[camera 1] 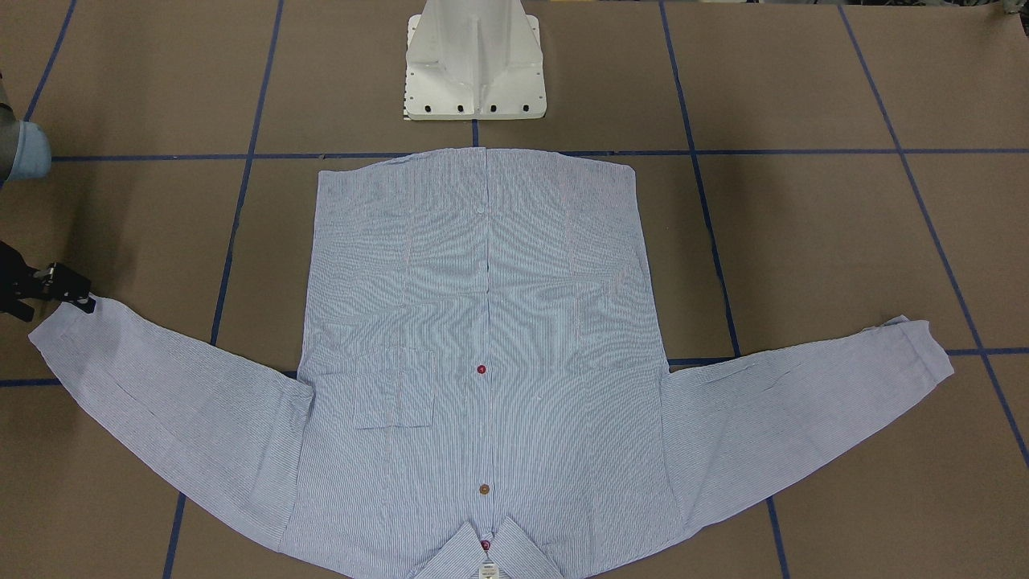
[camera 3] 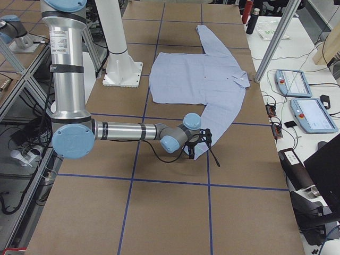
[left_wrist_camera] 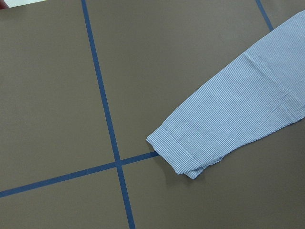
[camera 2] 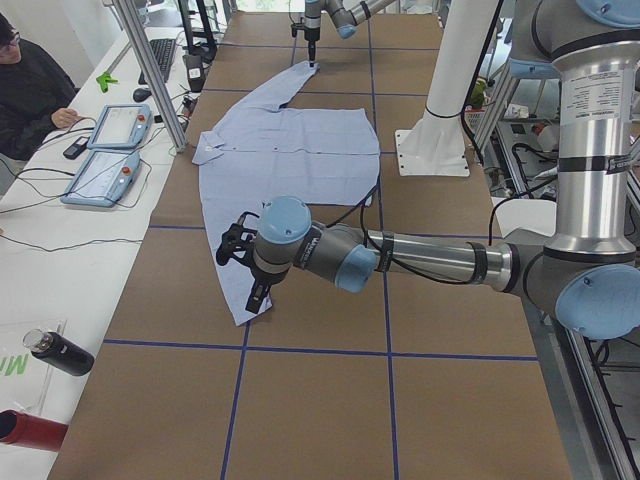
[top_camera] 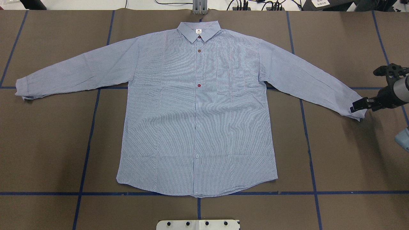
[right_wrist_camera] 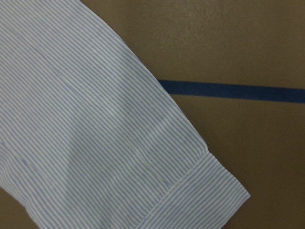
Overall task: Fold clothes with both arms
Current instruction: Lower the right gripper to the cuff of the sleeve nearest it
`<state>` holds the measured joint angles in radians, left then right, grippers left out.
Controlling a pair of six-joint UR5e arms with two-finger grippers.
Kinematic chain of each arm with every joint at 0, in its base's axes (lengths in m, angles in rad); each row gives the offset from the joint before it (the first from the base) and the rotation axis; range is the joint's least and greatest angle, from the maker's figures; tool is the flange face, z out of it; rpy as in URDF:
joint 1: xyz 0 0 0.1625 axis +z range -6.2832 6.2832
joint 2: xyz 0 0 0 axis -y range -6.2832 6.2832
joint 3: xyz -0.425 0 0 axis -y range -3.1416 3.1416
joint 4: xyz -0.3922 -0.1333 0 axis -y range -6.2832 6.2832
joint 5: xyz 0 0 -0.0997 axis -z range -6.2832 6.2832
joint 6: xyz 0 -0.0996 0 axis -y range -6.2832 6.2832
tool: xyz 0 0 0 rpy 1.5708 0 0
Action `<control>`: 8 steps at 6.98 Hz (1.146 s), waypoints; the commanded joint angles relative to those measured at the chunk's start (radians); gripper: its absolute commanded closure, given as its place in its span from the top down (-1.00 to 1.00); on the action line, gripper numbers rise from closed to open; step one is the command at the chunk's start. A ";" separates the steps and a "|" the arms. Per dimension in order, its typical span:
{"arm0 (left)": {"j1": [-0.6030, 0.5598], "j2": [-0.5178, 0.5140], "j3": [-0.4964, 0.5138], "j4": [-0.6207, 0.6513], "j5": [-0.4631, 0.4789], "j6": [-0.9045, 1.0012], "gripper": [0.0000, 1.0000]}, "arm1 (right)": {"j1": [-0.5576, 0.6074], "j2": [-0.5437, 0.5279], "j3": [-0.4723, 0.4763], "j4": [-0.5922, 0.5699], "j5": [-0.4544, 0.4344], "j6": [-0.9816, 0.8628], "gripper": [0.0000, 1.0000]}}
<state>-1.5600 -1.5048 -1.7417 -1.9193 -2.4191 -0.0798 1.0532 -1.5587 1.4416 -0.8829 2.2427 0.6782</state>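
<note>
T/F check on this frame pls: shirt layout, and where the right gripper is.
1. The shirt lies flat with its buttoned front up. True.
2. Its collar points toward the white pedestal base. False: the hem is nearest the base, and the collar lies at the far edge of the table.
3. The right gripper is at a sleeve cuff. True.
4. One sleeve is folded across the body. False: both sleeves lie spread outward.

Blue-and-white striped shirt (top_camera: 166, 121), red button (top_camera: 199, 85), brown table (top_camera: 48, 143), blue tape grid (top_camera: 38, 193)
</note>
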 commanded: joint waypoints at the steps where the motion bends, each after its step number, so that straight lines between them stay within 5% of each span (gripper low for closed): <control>1: 0.000 0.000 -0.002 0.000 -0.002 0.000 1.00 | -0.002 -0.003 -0.007 -0.001 0.000 0.000 0.80; 3: 0.000 0.000 -0.004 0.000 0.000 0.000 1.00 | -0.002 -0.004 -0.007 -0.002 0.002 0.000 0.36; 8: 0.000 0.000 -0.004 0.000 0.000 0.000 1.00 | -0.002 0.009 0.003 -0.030 0.009 0.000 -0.17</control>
<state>-1.5608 -1.5048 -1.7469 -1.9190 -2.4192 -0.0798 1.0508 -1.5552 1.4392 -0.8958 2.2484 0.6780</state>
